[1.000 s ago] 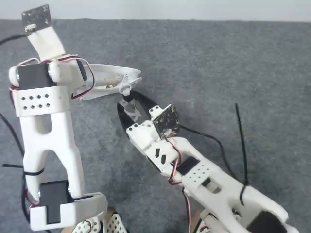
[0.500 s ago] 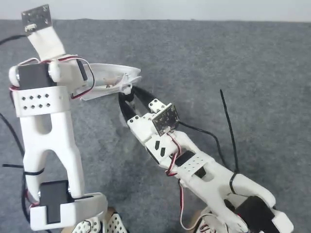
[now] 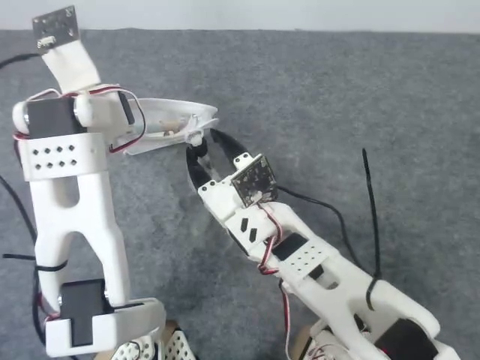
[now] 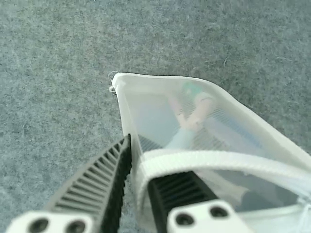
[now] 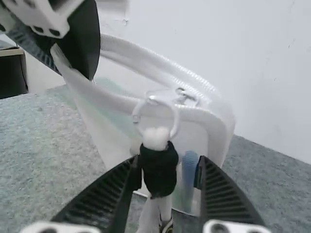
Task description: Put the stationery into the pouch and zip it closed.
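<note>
You see the translucent white pouch (image 3: 169,124) on edge, zip uppermost, toward the worktop's far left. Stationery (image 4: 192,114) shows through its wall, and the ringed zip pull (image 5: 156,116) hangs down.

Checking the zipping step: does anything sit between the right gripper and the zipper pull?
Nothing visible does. The zipper pull hangs right between the right gripper's open fingers; the left gripper clamps the pouch at the other end.

This looks like a robotics lab bench. A grey felt mat (image 3: 375,90) lies below a plain white wall (image 3: 300,13), with loose black cables (image 3: 373,210) and bare camera boards (image 3: 253,182).
</note>
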Robot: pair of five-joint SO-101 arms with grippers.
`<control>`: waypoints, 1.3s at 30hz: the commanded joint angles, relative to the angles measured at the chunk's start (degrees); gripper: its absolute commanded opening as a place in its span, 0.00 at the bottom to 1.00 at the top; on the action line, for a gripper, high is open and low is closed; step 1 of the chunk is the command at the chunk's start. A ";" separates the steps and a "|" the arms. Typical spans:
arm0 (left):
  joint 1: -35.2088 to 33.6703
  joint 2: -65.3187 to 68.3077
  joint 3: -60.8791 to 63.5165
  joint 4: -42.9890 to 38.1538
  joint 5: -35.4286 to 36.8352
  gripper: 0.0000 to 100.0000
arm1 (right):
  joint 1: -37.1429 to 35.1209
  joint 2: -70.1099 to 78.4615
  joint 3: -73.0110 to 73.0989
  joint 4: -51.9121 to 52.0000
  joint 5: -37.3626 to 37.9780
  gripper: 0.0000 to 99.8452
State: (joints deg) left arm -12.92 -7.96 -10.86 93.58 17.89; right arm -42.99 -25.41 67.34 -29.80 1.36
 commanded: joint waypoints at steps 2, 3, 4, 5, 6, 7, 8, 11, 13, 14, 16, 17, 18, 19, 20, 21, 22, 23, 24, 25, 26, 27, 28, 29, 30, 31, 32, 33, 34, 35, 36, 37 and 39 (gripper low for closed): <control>-0.18 -1.23 0.22 -1.76 -0.44 0.01 | 0.57 -3.47 -0.53 0.31 0.53 0.16; -0.18 -1.14 0.22 -1.76 -0.44 0.01 | 0.57 -3.38 -0.53 0.31 0.53 0.16; -0.18 -1.14 0.22 -1.76 -0.44 0.01 | 0.57 -3.38 -0.44 0.31 0.62 0.16; -0.18 -1.14 0.22 -1.76 -0.44 0.01 | 0.57 -3.47 -0.09 0.22 0.70 0.15; -0.18 -1.14 0.22 -1.76 -0.44 0.01 | 0.48 -3.56 0.26 -0.13 0.79 0.13; -0.18 -1.05 0.22 -1.76 -0.44 0.01 | 0.48 -3.65 0.44 -0.13 0.79 0.09; -0.18 -1.05 0.22 -1.76 -0.44 0.01 | 0.48 -4.00 0.62 -0.13 1.41 0.05; -0.18 -1.05 0.22 -1.76 -0.44 0.01 | 0.48 -6.46 1.76 0.13 5.19 0.02; -0.18 -1.14 0.22 -1.76 -0.44 0.01 | 0.48 -9.01 3.43 0.22 6.33 0.00; -0.18 -1.14 0.22 -1.76 -0.44 0.01 | 0.48 -10.33 4.13 0.31 6.42 0.00; -0.09 -1.14 0.22 -1.76 -0.44 0.01 | 0.48 -12.97 5.54 0.48 6.42 0.01; -0.09 -1.14 0.22 -1.76 -0.44 0.01 | 0.48 -14.02 6.07 0.48 6.42 0.01; 0.00 -1.14 0.22 -1.76 -0.44 0.01 | 0.48 -14.73 6.42 0.48 6.51 0.01; 0.09 -1.14 0.22 -1.76 -0.44 0.01 | 0.48 -15.34 6.59 1.19 6.51 0.01; 0.09 -1.14 0.22 -1.76 -0.44 0.01 | 0.48 -16.04 6.59 2.95 6.51 0.01; 0.18 -1.14 0.22 -1.76 -0.44 0.01 | 0.40 -16.84 6.59 5.05 6.51 0.01; 0.18 -1.23 0.22 -1.76 -0.44 0.01 | 0.13 -17.27 6.33 6.90 6.51 0.01; 0.18 -1.32 0.13 -1.76 -0.44 0.01 | -0.66 -17.80 6.15 9.10 6.51 0.01; 0.26 -1.32 0.04 -1.85 -0.44 0.01 | -1.36 -18.33 5.98 11.65 6.86 0.01; 0.26 -1.32 -0.04 -2.29 -0.44 0.02 | -2.51 -18.86 5.98 14.29 8.53 0.01; 0.26 -1.32 -0.04 -2.73 -0.44 0.03 | -3.91 -19.38 5.98 17.01 10.99 0.01; 0.26 -1.32 -0.04 -2.90 -0.44 0.04 | -5.32 -20.00 6.24 19.38 13.71 0.01; 0.26 -1.32 -0.04 -2.90 -0.44 0.06 | -6.55 -20.53 6.42 21.49 15.91 0.01; 0.53 -1.32 -0.04 -2.90 -0.35 0.08 | -7.34 -21.14 6.42 23.43 17.49 0.01; 1.32 -1.41 -0.04 -2.64 -0.35 0.10 | -7.87 -21.67 6.42 24.75 17.85 0.01; 1.93 -1.41 -0.04 -2.46 -0.35 0.12 | -8.04 -22.20 6.42 25.80 17.58 0.01; 2.99 -1.41 -0.04 -2.46 -0.44 0.13 | -8.13 -22.90 6.42 26.95 17.76 0.01; 4.22 -1.41 0.04 -2.46 -0.53 0.14 | -8.22 -23.60 6.42 27.82 17.85 0.01; 5.36 -1.41 -0.04 -2.20 -0.62 0.15 | -8.22 -24.40 6.42 29.05 18.02 0.01; 6.77 -1.41 -0.31 -1.49 -0.70 0.16 | -8.22 -25.19 6.42 30.55 18.11 0.01; 8.44 -1.49 -0.57 -0.88 -1.32 0.17 | -8.31 -26.24 6.42 32.13 18.11 0.01; 10.02 -1.93 -0.92 -0.35 -2.73 0.17 | -8.31 -27.38 6.42 33.98 18.20 0.01; 13.01 -3.52 -0.92 0.35 -5.19 0.17 | -9.19 -30.20 6.42 38.02 18.29 0.01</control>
State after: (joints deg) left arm -3.60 -7.87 -10.77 93.14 15.60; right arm -50.73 -50.46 74.46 3.69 18.77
